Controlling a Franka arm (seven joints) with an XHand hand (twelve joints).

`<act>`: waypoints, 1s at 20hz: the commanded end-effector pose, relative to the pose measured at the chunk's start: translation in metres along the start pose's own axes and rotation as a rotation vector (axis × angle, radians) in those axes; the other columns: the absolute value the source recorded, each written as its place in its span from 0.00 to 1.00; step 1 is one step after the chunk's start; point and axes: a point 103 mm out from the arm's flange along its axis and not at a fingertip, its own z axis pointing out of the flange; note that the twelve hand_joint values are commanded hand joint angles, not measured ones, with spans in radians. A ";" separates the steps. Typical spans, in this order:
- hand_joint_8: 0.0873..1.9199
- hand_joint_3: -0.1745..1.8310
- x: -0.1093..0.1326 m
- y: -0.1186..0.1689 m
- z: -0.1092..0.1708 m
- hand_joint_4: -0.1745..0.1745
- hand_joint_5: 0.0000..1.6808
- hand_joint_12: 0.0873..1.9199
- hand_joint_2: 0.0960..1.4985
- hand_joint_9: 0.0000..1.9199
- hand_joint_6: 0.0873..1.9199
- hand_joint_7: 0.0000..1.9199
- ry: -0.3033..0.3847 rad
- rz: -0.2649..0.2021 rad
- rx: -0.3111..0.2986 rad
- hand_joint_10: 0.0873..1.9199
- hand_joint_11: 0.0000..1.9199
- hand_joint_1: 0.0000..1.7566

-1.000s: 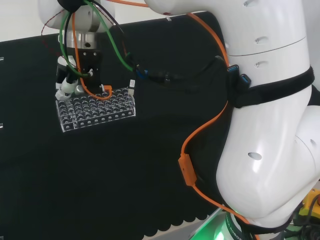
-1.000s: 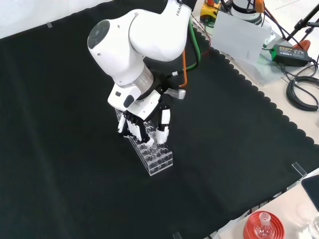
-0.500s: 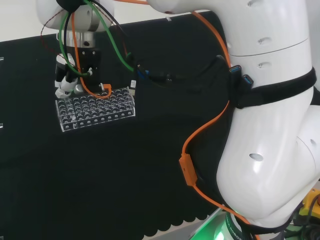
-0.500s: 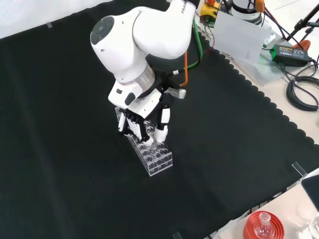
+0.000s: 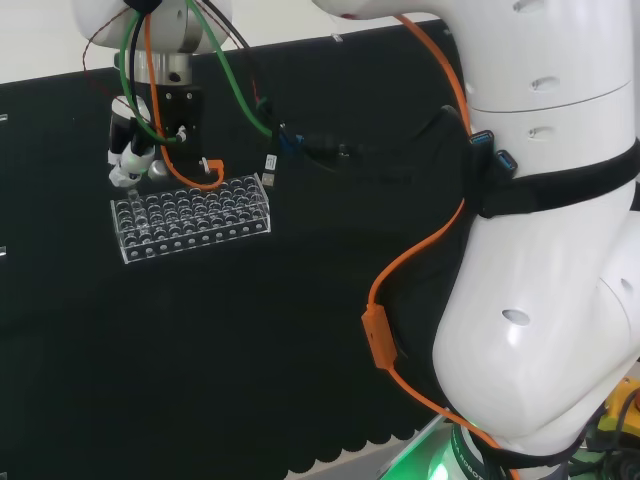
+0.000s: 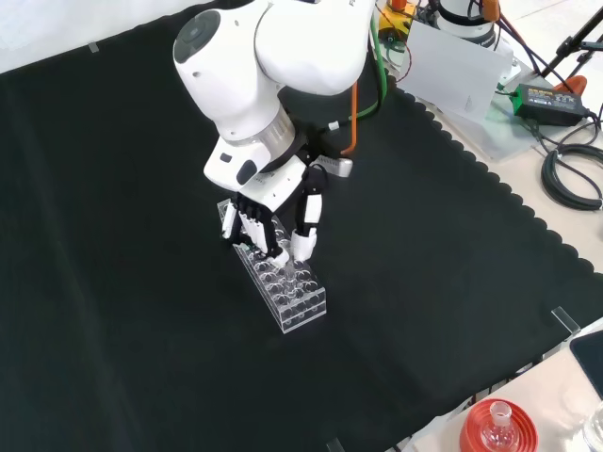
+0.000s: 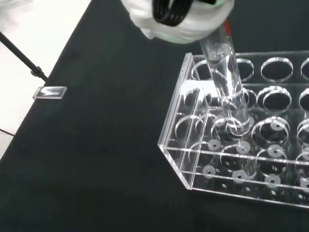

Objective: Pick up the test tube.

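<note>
Hanging over the far-left end of the rack (image 5: 190, 217) in the head view, the hand (image 5: 131, 157) points its fingers down at the holes there. Front view: the hand (image 6: 273, 218) sits at the upper end of the rack (image 6: 280, 282), fingers curled and bunched above the clear plastic, thumb out to the right. Wrist view gives the detail — a clear tube (image 7: 228, 82) runs down from the blurred white part of the hand (image 7: 174, 17), which is clenched on its upper end, and the rounded bottom reaches a hole near the corner of the rack (image 7: 203, 169). The tube is tilted, not plumb; whether its tip is clear of the hole's rim or just inside it I cannot tell. Rack itself stands flat on the black cloth (image 6: 452, 282), its other holes open. At the front view's lower right, off the cloth — a red ribbed stand (image 6: 497, 426) with a small flask on it.
</note>
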 end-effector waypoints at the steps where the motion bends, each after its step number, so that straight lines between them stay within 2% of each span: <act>1: 0.20 0.08 0.004 -0.004 -0.013 0.00 0.78 0.68 0.61 0.70 0.18 0.76 -0.021 -0.011 -0.011 0.05 0.30 0.81; 10: 0.19 0.08 0.010 -0.011 -0.043 0.00 0.79 0.67 0.61 0.71 0.16 0.76 -0.044 -0.025 -0.036 0.03 0.30 0.81; 20: 0.18 0.08 0.015 -0.032 -0.098 0.00 0.80 0.67 0.61 0.71 0.15 0.77 -0.045 -0.027 -0.092 0.02 0.30 0.81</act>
